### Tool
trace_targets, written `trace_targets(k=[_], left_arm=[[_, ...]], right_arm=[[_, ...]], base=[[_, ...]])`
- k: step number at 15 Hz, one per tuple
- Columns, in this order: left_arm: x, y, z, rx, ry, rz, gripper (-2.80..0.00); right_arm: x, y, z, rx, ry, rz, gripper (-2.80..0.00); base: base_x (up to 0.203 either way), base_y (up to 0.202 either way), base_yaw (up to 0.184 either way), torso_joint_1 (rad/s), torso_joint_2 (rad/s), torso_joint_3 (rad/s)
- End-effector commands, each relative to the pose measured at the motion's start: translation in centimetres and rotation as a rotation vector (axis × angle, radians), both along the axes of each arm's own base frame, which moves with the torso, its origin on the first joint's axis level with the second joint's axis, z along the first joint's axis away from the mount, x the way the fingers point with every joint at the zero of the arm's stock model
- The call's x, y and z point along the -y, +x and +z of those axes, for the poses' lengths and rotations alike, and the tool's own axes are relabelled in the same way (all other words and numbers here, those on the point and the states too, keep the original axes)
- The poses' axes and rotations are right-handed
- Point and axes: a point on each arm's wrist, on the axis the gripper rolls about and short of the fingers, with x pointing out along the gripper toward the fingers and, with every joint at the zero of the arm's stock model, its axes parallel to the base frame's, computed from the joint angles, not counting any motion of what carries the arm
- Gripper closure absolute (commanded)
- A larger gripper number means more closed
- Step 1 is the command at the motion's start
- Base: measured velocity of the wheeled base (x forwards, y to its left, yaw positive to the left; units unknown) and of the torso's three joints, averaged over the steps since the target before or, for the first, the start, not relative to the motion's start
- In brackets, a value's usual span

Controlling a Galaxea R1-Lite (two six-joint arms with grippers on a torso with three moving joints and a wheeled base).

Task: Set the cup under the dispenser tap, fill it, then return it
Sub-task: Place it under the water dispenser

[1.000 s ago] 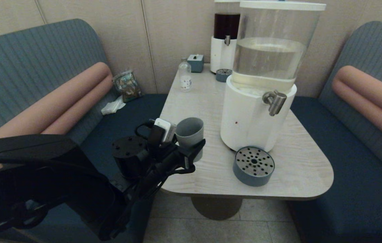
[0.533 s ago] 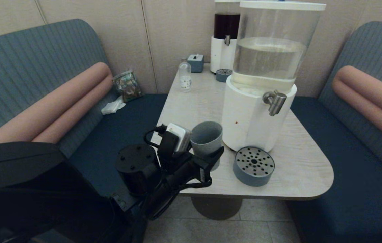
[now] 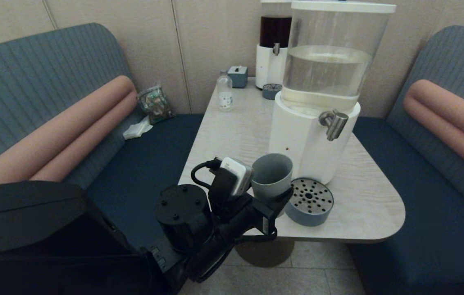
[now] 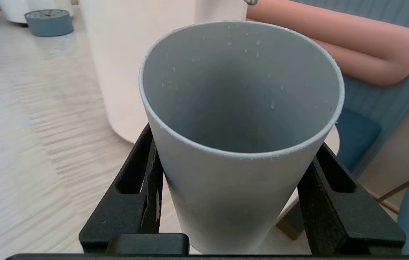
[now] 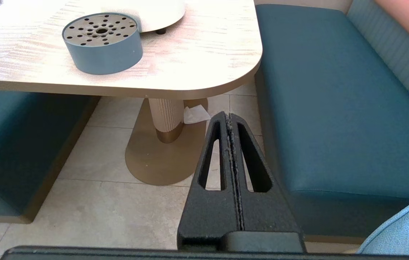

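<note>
The grey-blue cup point(image 3: 272, 176) is upright in my left gripper point(image 3: 271, 193), which is shut on its lower wall. In the left wrist view the black fingers point(image 4: 137, 180) press both sides of the cup point(image 4: 226, 202); inside it holds only a few droplets. The cup hangs just left of the low perforated tray point(image 3: 309, 201), close to the white base of the large dispenser point(image 3: 301, 143). The dispenser tap point(image 3: 332, 123) sticks out above and to the right of the cup. My right gripper point(image 5: 229, 117) is shut and empty, parked low beside the table.
A small clear bottle point(image 3: 224, 96), a blue box point(image 3: 238, 76), a second small tray point(image 3: 271, 91) and the dark-liquid dispenser point(image 3: 275, 45) stand at the table's far end. Benches flank the table point(image 3: 363, 205). The tray point(image 5: 102, 41) sits near the front edge.
My left gripper has carried the cup to the right and nearer the table's front edge, from the left side to just beside the perforated tray. The right arm has not moved.
</note>
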Motion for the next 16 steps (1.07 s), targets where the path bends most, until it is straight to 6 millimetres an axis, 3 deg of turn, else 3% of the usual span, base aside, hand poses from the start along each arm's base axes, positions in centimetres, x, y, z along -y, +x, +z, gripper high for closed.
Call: trace_targets(k=[1,16], left_arm=[[1.0,0.6,-1.1,-0.006,0.007,-0.001,0.00],[7.4,2.8,-2.5,0.003,-0.007,-0.010,0.00]], right_arm=[[0.0,0.0,0.0,0.001,0.000,-0.001,0.00],[0.0,0.0,0.0,0.001,0.000,0.000,0.00]], base=[[0.000,0.000,0.000,0.000,0.00,0.000],[0.000,0.000,0.000,0.000,0.00,0.000]])
